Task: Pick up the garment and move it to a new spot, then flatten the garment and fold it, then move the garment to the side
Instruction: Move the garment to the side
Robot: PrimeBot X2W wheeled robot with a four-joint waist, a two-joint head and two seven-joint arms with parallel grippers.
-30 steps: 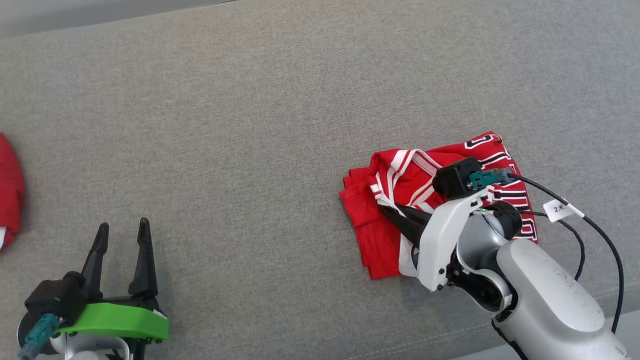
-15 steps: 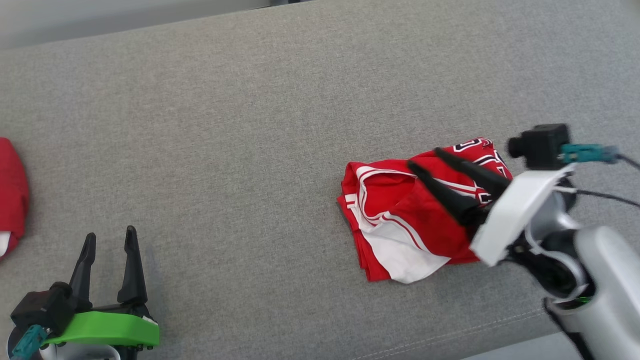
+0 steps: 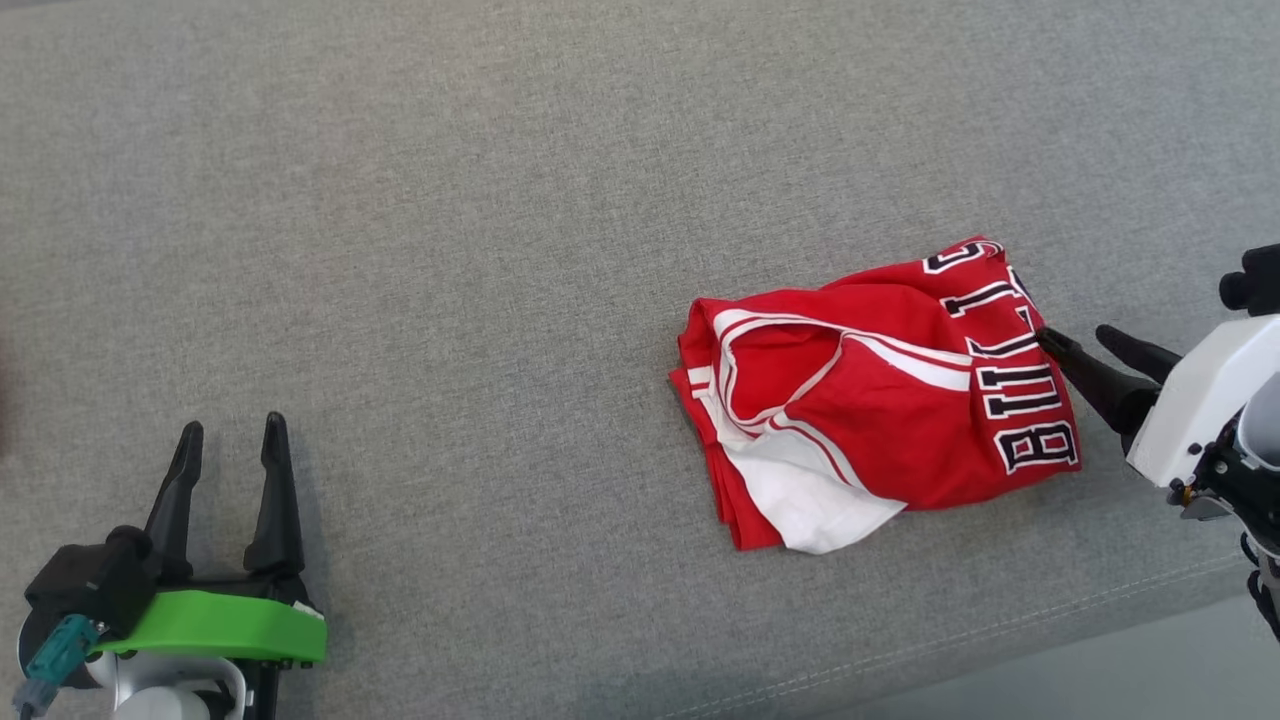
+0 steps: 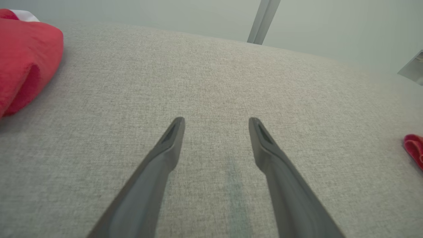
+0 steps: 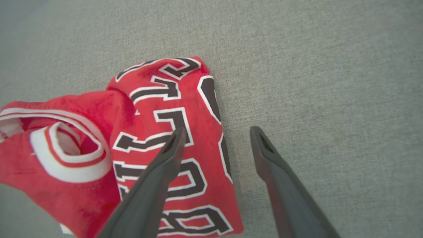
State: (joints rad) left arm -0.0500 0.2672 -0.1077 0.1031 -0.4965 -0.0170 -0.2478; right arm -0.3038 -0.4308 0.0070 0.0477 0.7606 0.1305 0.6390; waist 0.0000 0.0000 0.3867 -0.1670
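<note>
I have the grey upholstered cushion [image 3: 400,200] across the whole head view, with a stitched seam running along its lower right edge. The garment [image 3: 880,400], a red jersey with white trim, lies right of centre in a loose, bunched bundle. One armhole gapes toward the left and a white panel pokes out at the bottom. It isn't flat, so I judge the flattening and folding is still to do.

The next move turns on one relation. The bundle's long axis runs left to right across the frame, rising a little toward the right. Its lettered end sits just beside the right gripper [image 3: 1075,337], which comes in from the right edge with its fingers spread and nothing between them. In the right wrist view the garment [image 5: 148,148] is left of centre. One finger of the right gripper [image 5: 216,130] crosses the lettering and the other is over bare cushion. I can't tell whether the first one touches the cloth.

The left gripper [image 3: 232,425] is at the lower left, well apart from the jersey, also spread and holding nothing. The right arm is clearly the nearer one.

The left wrist view has another red cloth [image 4: 26,56] at its upper left.

The writing is in black block letters outlined in white, running up the jersey's right end. I read B, U, L, L, and the last letter curls over the fold, so probably BULLS.
</note>
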